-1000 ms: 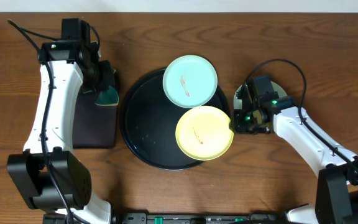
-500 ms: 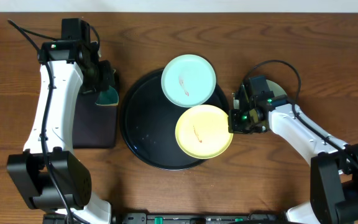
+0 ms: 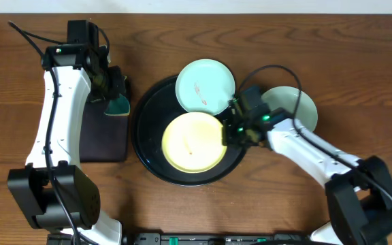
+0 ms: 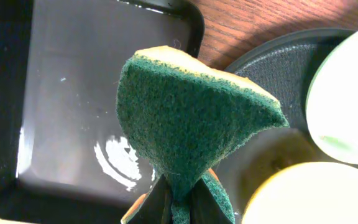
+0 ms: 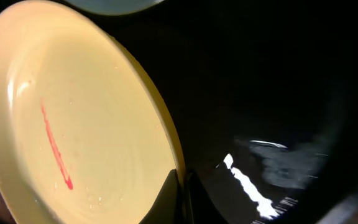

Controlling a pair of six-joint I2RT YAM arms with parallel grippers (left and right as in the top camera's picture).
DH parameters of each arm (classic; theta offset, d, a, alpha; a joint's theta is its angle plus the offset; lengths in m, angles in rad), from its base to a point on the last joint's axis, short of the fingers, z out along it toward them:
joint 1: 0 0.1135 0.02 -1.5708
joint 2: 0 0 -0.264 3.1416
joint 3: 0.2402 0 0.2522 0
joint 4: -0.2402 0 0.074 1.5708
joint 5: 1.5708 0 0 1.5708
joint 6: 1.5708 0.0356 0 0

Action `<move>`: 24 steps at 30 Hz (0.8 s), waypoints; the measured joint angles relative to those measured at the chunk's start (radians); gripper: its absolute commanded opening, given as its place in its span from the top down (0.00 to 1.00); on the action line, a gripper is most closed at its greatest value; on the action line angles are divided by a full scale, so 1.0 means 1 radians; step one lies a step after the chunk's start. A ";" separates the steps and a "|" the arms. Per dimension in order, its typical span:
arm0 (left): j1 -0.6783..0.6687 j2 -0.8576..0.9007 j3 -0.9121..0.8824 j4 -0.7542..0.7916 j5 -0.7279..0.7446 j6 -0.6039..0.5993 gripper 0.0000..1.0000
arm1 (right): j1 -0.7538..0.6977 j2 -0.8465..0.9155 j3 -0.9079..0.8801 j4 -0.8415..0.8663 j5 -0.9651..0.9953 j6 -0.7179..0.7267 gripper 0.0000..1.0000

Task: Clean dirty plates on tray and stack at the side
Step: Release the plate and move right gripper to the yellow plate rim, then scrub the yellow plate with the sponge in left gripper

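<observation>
The round black tray [image 3: 148,139] holds a pale yellow plate [image 3: 192,141] with a red smear, in its middle. My right gripper [image 3: 227,132] is shut on that plate's right rim [image 5: 173,149]. A mint plate [image 3: 205,85] with a red smudge lies on the tray's upper right rim. Another mint plate [image 3: 298,109] lies on the table right of the tray, partly under my right arm. My left gripper [image 3: 118,95] is shut on a green sponge [image 4: 191,118] above the rectangular tray's right edge.
A rectangular black tray [image 3: 101,139] with a wet shine [image 4: 73,112] lies left of the round tray. Wood table surrounds everything. My right arm stretches from the lower right across the table.
My right gripper has dragged the yellow plate left, from the tray's right rim to its middle. The mint plate on the table is now less covered. The left arm has not moved.
</observation>
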 measured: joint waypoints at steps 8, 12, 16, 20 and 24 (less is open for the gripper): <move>-0.029 0.000 -0.013 0.002 0.000 -0.103 0.93 | 0.055 0.116 0.000 0.075 0.023 0.172 0.99; -0.078 0.000 -0.062 0.003 0.000 -0.156 0.93 | 0.055 0.119 0.002 0.082 0.016 0.202 0.99; -0.147 0.000 -0.132 0.028 0.000 -0.203 0.93 | 0.055 0.119 0.002 0.088 0.016 0.215 0.99; -0.224 0.000 -0.200 0.062 0.001 -0.245 0.93 | 0.055 0.119 0.002 0.089 0.016 0.220 0.99; -0.300 0.000 -0.298 0.139 0.004 -0.286 0.93 | 0.055 0.119 0.002 0.091 0.016 0.223 0.99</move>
